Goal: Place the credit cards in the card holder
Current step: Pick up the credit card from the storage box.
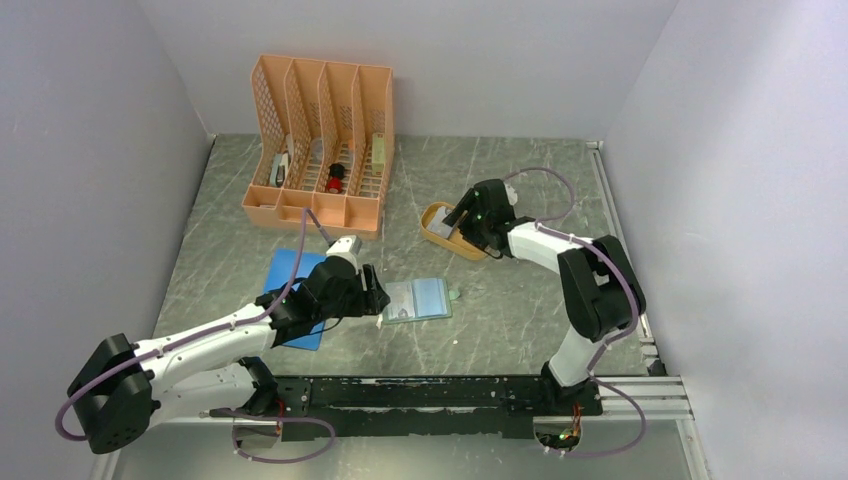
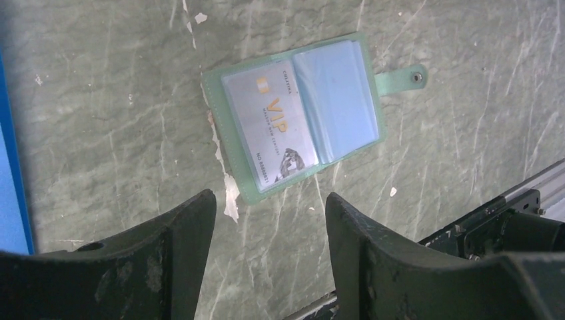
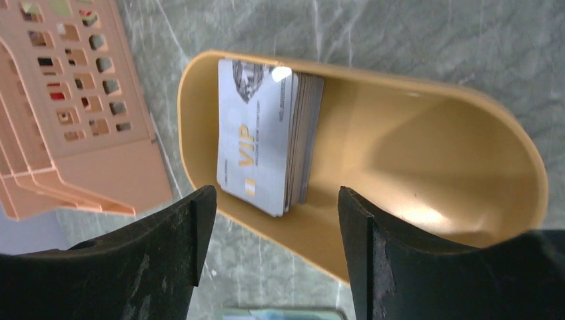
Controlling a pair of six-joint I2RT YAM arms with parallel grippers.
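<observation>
Your left claw point(image 2: 270, 207) hangs apart, empty, just beside the card holder point(image 2: 346, 100), lying open on the tabletop point(image 2: 100, 133) with one credit card point(image 2: 270, 127) pocketed. Your right claw point(image 3: 274, 193), also apart, hovers over the stack of credit cards point(image 3: 256, 133) in the yellow tray point(image 3: 426, 133).

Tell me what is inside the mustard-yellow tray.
A stack of credit cards sits at one end of the tray; the top one reads VIP. Only edges of the cards beneath show, so their faces and count are hidden.
</observation>
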